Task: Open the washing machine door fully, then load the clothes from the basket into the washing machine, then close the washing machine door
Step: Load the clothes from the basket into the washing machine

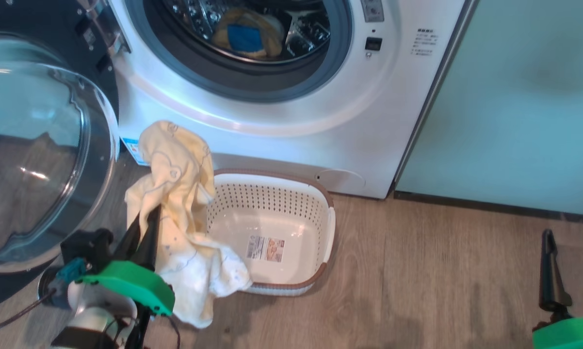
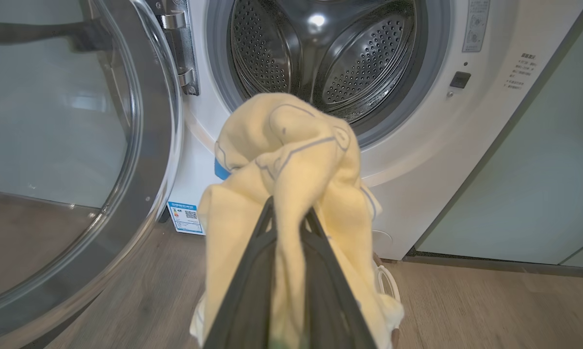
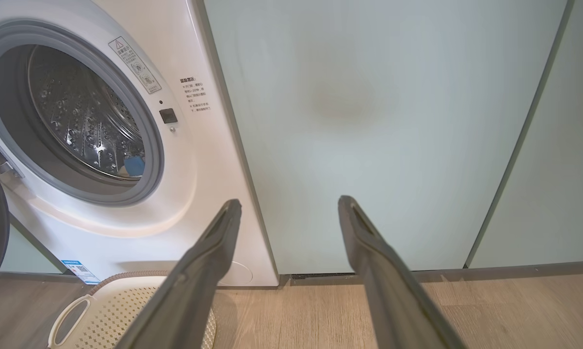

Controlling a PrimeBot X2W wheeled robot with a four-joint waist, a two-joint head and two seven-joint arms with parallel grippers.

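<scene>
The clothes (image 1: 180, 194) in hand are a pale yellow garment with faint bear outlines and blue lines. It hangs bunched in front of the lower left of the washing machine (image 1: 282, 140), below the drum opening. Its top fold rises above the fingers, and its lower end trails over the near left corner of the basket (image 1: 331, 228). The left gripper (image 1: 148, 215) has its two dark fingers pinched nearly together on the cloth, which spills out on both sides of them.

The basket stands on the wooden floor (image 1: 417, 271), its far rim close against the foot of the machine, and the label (image 1: 265, 248) on its bottom is in plain sight. Inside the steel drum lies another yellow piece with a blue patch (image 1: 245, 36). The washing machine door (image 1: 44, 160) is swung wide to the left on its hinge, its clear bowl bulging towards the camera, just beside the left gripper. A blue-white energy sticker (image 1: 132, 148) sits at the machine's lower left corner, partly behind the garment.

The right gripper (image 1: 569, 237) hangs well apart at the floor's right side. Its fingers are spread wide with nothing between them, and they point at the mint-green cabinet panel (image 1: 514, 97) beside the machine.
</scene>
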